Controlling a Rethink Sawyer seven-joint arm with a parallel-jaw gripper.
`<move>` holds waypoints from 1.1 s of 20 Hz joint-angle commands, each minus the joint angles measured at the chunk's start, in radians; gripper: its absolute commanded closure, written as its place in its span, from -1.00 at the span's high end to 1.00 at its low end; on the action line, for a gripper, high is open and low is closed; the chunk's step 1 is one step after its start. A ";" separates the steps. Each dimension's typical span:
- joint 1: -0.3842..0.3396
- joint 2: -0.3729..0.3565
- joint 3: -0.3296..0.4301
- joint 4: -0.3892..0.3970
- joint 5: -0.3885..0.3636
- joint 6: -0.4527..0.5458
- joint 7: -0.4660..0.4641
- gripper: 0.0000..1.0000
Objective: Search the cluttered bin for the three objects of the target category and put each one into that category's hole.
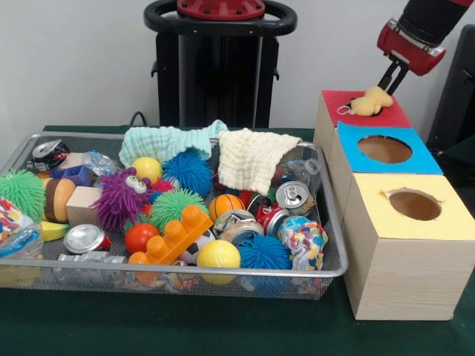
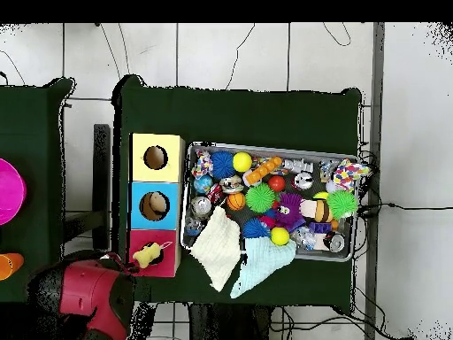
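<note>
The wire-mesh bin sits on the green table, full of mixed clutter; it also shows in the overhead view. Three wooden boxes stand beside it, with a red top, a blue top and a yellow top, each with a round hole. A yellow soft toy lies over the red box's hole, also seen from overhead. My gripper hangs just above the toy's upper right side, touching or nearly touching it.
The bin holds a mint cloth, a cream cloth, spiky balls, a purple spiky toy, cans, a yellow ball and an orange brick. A pink bowl sits on a neighbouring table.
</note>
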State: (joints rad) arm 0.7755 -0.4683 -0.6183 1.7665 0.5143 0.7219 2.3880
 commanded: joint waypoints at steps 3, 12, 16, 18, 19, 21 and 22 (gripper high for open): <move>0.058 -0.003 -0.024 0.007 -0.067 -0.126 0.204 -1.00; 0.067 -0.044 -0.028 0.014 -0.039 -0.089 0.202 -1.00; 0.073 -0.069 -0.044 -0.002 -0.044 -0.039 0.203 -1.00; 0.072 -0.065 -0.050 -0.012 -0.052 -0.036 0.198 -1.00; 0.074 -0.056 -0.055 -0.017 -0.060 -0.041 0.194 -1.00; 0.078 -0.036 -0.070 -0.031 -0.081 -0.051 0.180 -1.00; 0.082 -0.030 -0.077 -0.034 -0.088 -0.052 0.175 -1.00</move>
State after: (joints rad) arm 0.8579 -0.5184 -0.7142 1.7660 0.4890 0.6456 2.3880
